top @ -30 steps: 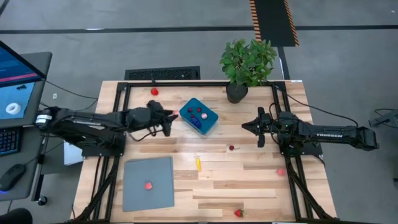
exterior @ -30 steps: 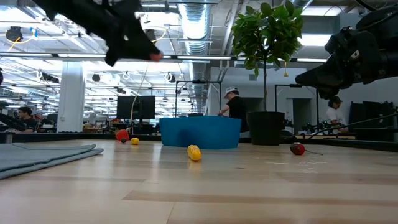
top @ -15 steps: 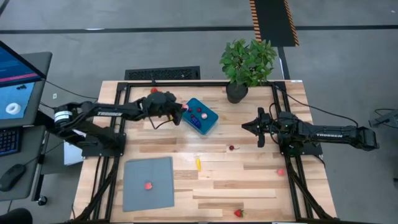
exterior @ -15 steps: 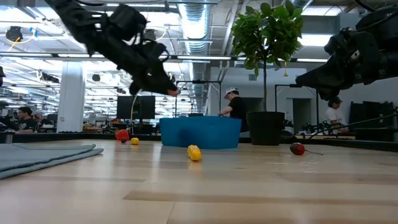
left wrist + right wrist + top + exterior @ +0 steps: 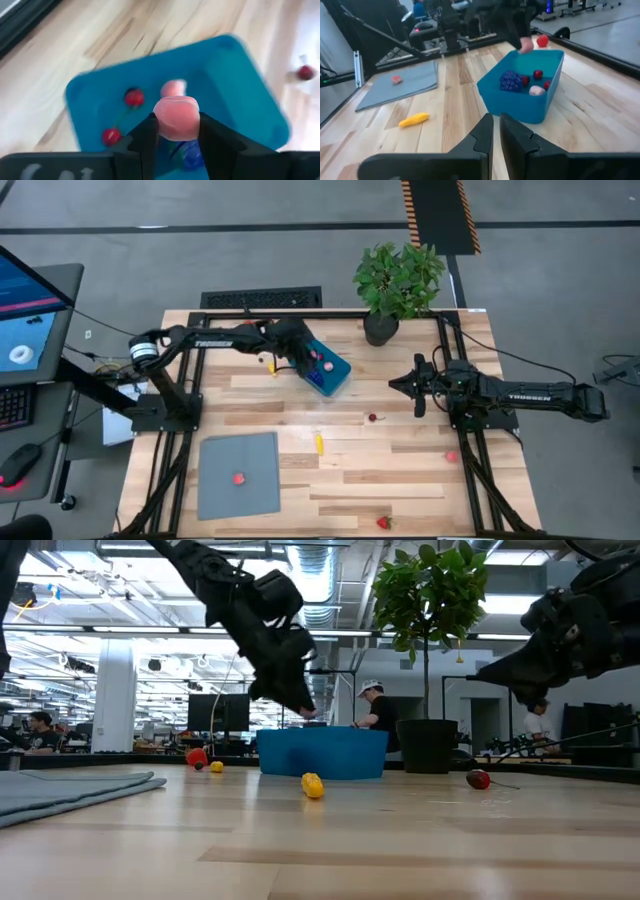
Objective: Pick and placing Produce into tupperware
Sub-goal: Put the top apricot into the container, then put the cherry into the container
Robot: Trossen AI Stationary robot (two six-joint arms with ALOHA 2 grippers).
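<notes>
The teal tupperware (image 5: pixel 325 368) sits far of the table's centre, next to the potted plant. It holds three red cherries (image 5: pixel 134 97), a pink piece (image 5: pixel 173 88) and a dark blue berry (image 5: pixel 510 80). My left gripper (image 5: pixel 302 352) hangs over the container's left part, shut on a pink piece of produce (image 5: pixel 176 117). My right gripper (image 5: pixel 394 383) waits off the table to the container's right, shut and empty. A yellow piece (image 5: pixel 319 443), a cherry (image 5: pixel 373 418), a pink piece (image 5: pixel 451 456) and a strawberry (image 5: pixel 383 522) lie loose on the table. My left gripper pinches the pink piece (image 5: pixel 176 116) between its two fingers (image 5: pixel 148 136), one on each side of it. The fingers slant down from the table's left. The piece is lifted clear, just above the tupperware's inside (image 5: pixel 220 100).
A grey sheet (image 5: pixel 238 473) lies near-left with one pink piece (image 5: pixel 239 477) on it. The potted plant (image 5: pixel 398 280) stands at the far edge, right of the container. A red piece (image 5: pixel 542 40) lies beyond the container. Black frame rails run along both sides.
My left gripper has swung from left of the tupperware toward the table's right and far edge, then come down over the container, carrying the pink piece all the way. It has stayed shut on it. The right arm has kept still.
</notes>
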